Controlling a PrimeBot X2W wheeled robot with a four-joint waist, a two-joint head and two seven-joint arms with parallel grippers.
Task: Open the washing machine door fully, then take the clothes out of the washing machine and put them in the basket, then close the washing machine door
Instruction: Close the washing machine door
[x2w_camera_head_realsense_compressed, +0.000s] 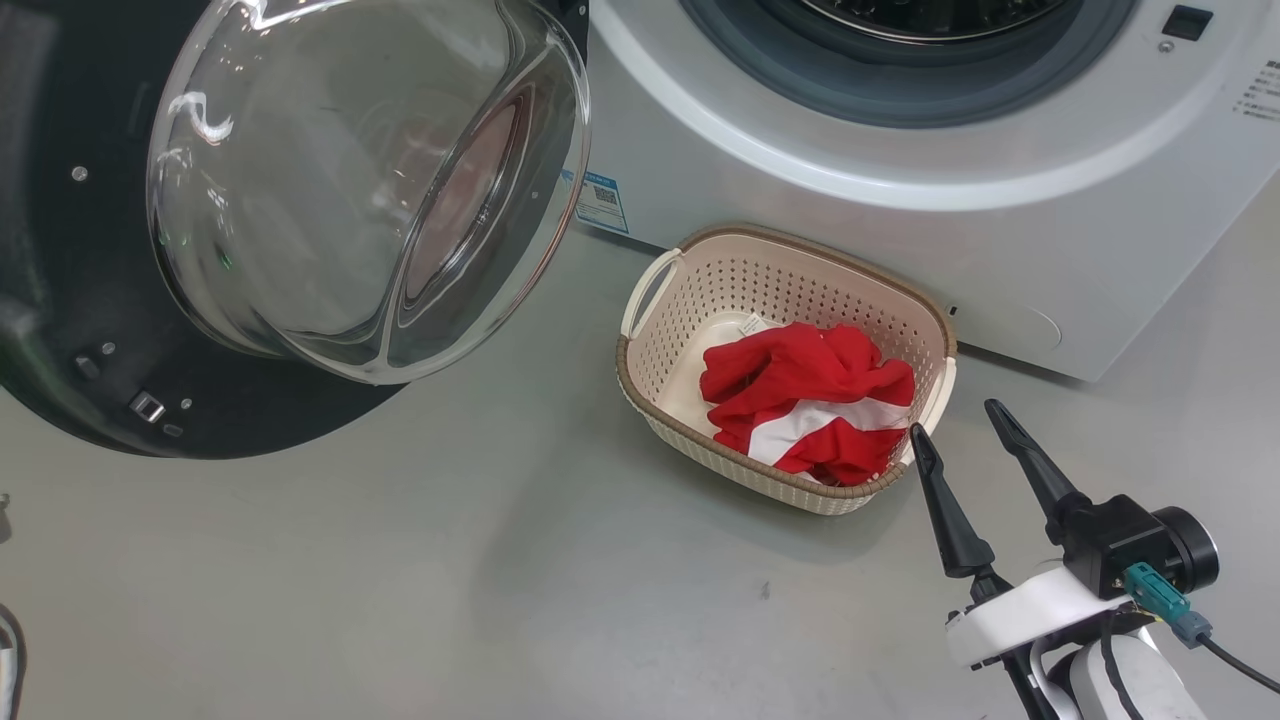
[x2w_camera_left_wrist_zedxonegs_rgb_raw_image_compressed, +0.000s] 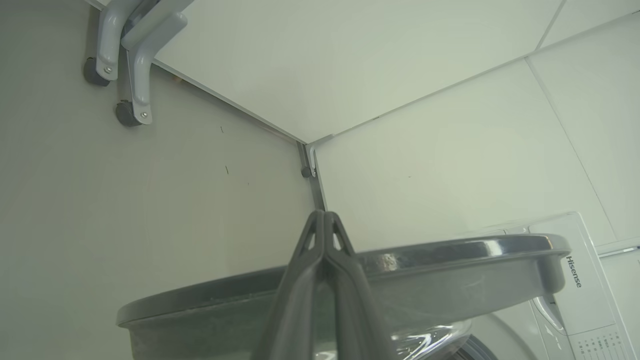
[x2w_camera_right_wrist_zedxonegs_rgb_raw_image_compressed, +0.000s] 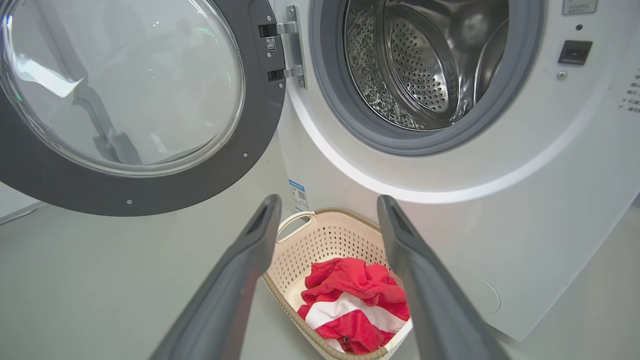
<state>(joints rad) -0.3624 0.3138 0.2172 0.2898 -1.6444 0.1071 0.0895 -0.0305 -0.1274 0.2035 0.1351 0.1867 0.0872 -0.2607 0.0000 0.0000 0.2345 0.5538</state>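
Grey smooth floor (x2w_camera_head_realsense_compressed: 400, 580) before the robot, white wall panels (x2w_camera_left_wrist_zedxonegs_rgb_raw_image_compressed: 400, 75) at the back. Nearest, at lower right of head view, is the right gripper (x2w_camera_head_realsense_compressed: 952, 418). Its two dark fingers are spread wide w/ nothing between them, tips near the right end of the basket (x2w_camera_head_realsense_compressed: 655, 390). The basket stands on the floor, close in front of the washing machine (x2w_camera_head_realsense_compressed: 900, 230). The clothes (x2w_camera_head_realsense_compressed: 810, 395), red w/ a white stripe, lie crumpled inside it, more to its right side. Behind, the machine's opening shows a grey rubber ring & the steel drum (x2w_camera_right_wrist_zedxonegs_rgb_raw_image_compressed: 425, 65). The washing machine door (x2w_camera_head_realsense_compressed: 60, 300) stands open at the left, its glass bowl (x2w_camera_head_realsense_compressed: 370, 180) bulging out. The left gripper (x2w_camera_left_wrist_zedxonegs_rgb_raw_image_compressed: 325, 216) has its fingers pressed together, empty, at the door's rim. Touching it or not, I cannot tell.
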